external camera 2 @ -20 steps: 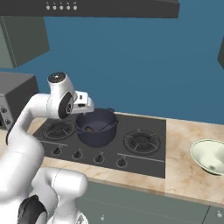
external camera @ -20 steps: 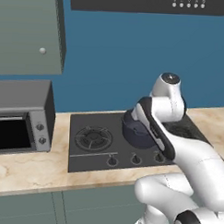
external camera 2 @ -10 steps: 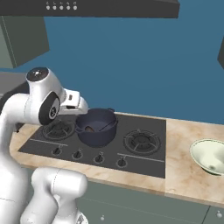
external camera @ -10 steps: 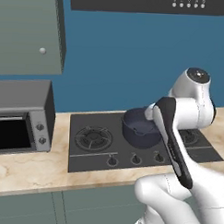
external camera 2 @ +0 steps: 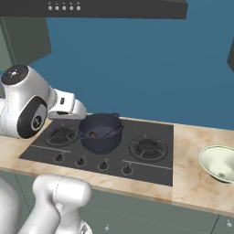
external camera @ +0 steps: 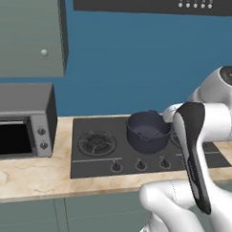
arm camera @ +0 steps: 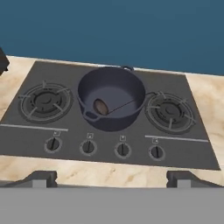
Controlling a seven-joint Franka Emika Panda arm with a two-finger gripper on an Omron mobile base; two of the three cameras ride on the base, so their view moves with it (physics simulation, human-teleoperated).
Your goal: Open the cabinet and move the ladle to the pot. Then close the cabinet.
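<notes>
Ladle (arm camera: 101,106) lying in pot (arm camera: 111,97) on hob, cup down, thin handle leaning on rim. Gripper (arm camera: 109,178) empty, tips wide apart, above hob front. Cabinet (external camera: 28,33) next: prob. light rigid door; small, maybe slippery knob (external camera: 43,52) — pinch square.

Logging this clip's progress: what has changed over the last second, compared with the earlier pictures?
The white arm has pulled back from above the dark navy round pot toward the robot's own body, its open jaws empty. The dark-cupped ladle stays lying inside the pot on the black hob; the pale green bowl is unmoved.
</notes>
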